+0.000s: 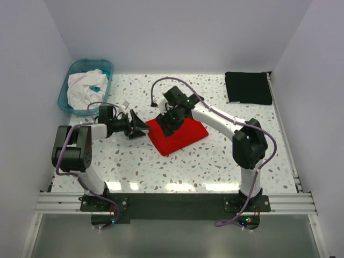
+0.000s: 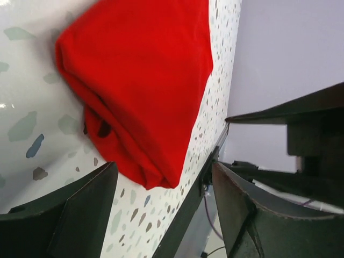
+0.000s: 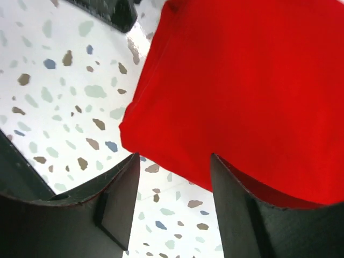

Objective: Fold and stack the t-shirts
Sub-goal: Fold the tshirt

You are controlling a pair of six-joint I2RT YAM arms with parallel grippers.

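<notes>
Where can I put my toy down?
Bare table: between red shirt and black shirt, and the near strip along the base rail. Crowded: around the red shirt, where left gripper and right gripper meet, and by the teal basin.

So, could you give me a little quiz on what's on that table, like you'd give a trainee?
1. True or false: the red t-shirt lies folded near the middle of the table.
2. Where is the black t-shirt? A) under the red one B) at the table's far right corner C) hanging off the near edge.
3. What colour is most of the cloth in the teal basin?
Key: 1 true; 2 B; 3 white.
</notes>
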